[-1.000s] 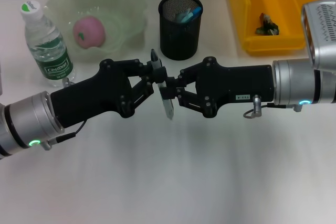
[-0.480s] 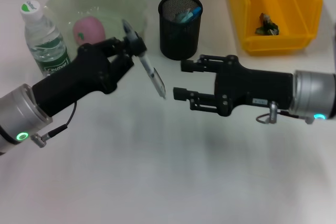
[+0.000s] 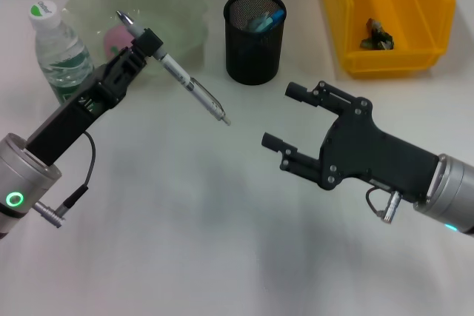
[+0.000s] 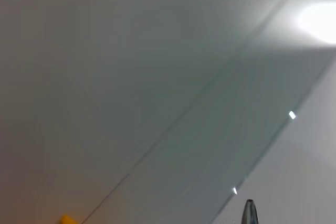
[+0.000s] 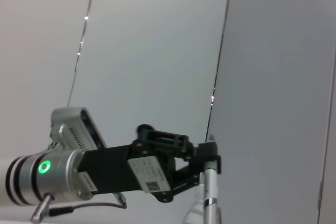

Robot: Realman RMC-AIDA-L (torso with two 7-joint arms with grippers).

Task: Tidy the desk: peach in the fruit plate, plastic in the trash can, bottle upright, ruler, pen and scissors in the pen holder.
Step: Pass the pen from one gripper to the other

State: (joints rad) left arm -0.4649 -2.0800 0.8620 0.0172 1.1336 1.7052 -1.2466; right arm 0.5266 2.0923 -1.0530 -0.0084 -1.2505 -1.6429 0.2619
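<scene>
My left gripper point(image 3: 148, 44) is shut on a silver and black pen point(image 3: 185, 83) and holds it above the table, slanted, its tip toward the back left. The pen's tip also shows in the left wrist view point(image 4: 249, 212). My right gripper point(image 3: 285, 116) is open and empty, to the right of the pen. The right wrist view shows my left gripper point(image 5: 207, 163) holding the pen point(image 5: 211, 198). The black mesh pen holder point(image 3: 254, 35) holds blue items. A pink peach point(image 3: 117, 35) lies in the green fruit plate point(image 3: 178, 5). The water bottle point(image 3: 61, 57) stands upright.
A yellow bin point(image 3: 389, 12) at the back right holds a small dark piece of trash point(image 3: 378, 37). The white table point(image 3: 207, 242) spreads across the front.
My two grippers were together on the pen. My right gripper let go and drew back to the right. My left gripper lifted the pen up and to the left.
</scene>
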